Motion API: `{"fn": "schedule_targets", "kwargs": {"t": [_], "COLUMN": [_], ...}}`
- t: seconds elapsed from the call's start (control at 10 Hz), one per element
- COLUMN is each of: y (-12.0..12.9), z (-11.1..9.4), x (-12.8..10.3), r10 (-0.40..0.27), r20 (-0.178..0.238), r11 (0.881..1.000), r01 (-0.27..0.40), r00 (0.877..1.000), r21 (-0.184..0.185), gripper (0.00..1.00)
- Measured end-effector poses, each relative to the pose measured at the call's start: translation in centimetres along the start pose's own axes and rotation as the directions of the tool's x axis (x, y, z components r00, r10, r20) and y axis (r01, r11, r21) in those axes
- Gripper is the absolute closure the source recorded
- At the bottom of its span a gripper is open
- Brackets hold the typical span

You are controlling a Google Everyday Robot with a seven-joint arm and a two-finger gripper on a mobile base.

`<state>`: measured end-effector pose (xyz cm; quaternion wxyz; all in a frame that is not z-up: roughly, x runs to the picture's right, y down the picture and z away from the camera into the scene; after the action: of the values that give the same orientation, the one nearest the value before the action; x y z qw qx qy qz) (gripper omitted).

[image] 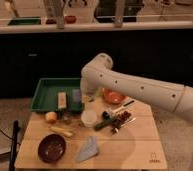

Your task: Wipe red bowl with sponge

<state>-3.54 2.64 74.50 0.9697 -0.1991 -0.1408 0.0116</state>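
Red bowl (114,96) is seen at the bench's far edge, the sponge (76,95) is kept in the green tray (44,93) (far-left corner), and the gripper (91,92) between them cannot be judged open or closed.

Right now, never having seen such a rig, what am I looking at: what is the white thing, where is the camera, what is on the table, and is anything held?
The white jointed thing is a robot arm reaching in from the right. There is only one camera view. It looks down on the wooden table from the front, but its mount does not show. The gripper at the arm's end hangs low between the green tray and the red bowl. The arm mostly hides it, so I cannot tell whether it holds anything. In the tray lie a tan block and the bluish-grey sponge. Also on the table are a white cup, a maroon bowl and a pale-blue cloth.
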Motion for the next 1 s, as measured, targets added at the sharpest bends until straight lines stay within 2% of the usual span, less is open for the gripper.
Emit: {"fn": "schedule_targets", "kwargs": {"t": [0.1, 0.4, 0.8, 1.0], "y": [-1.2, -4.1, -6.9, -7.3], "z": [-0.7, -0.6, 3.4, 4.1], "x": [3.2, 7.6, 10.5, 11.5], "r10": [0.016, 0.04, 0.08, 0.098], "r20": [0.0, 0.011, 0.033, 0.042], "r11": [1.0, 0.999, 0.996, 0.994], "r01": [-0.016, -0.04, -0.081, -0.101], "r00": [1.0, 0.999, 0.996, 0.994], "r21": [0.01, 0.028, 0.042, 0.053], "gripper": [0.97, 0.97, 0.97, 0.97]}}
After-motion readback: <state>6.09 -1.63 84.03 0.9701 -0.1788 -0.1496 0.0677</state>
